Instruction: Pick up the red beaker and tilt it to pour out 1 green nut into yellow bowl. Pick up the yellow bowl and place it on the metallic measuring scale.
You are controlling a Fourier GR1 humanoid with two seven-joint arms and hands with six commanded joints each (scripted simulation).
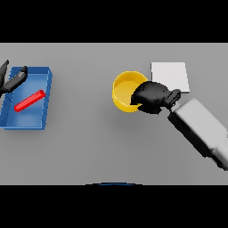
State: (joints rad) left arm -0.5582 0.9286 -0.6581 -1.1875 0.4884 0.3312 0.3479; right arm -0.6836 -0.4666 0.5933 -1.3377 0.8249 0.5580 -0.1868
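We judge the pour finished, since our right hand (pixel 152 97) curls over the yellow bowl (pixel 126 91) rim, the bowl on the desk (pixel 98 142) just beside the metallic measuring scale (pixel 170 74), not yet lifted onto it.

A tray (pixel 26 119) is sitting near the table's (pixel 89 147) left edge, with a beaker (pixel 29 101) lying slantwise in it. The left hand (pixel 12 80) is hanging over the tray's far left corner. A bowl (pixel 123 91) is standing right of centre, the scale (pixel 170 75) lying just beside it, further right and back. The right hand (pixel 151 97) is covering the bowl's right rim.
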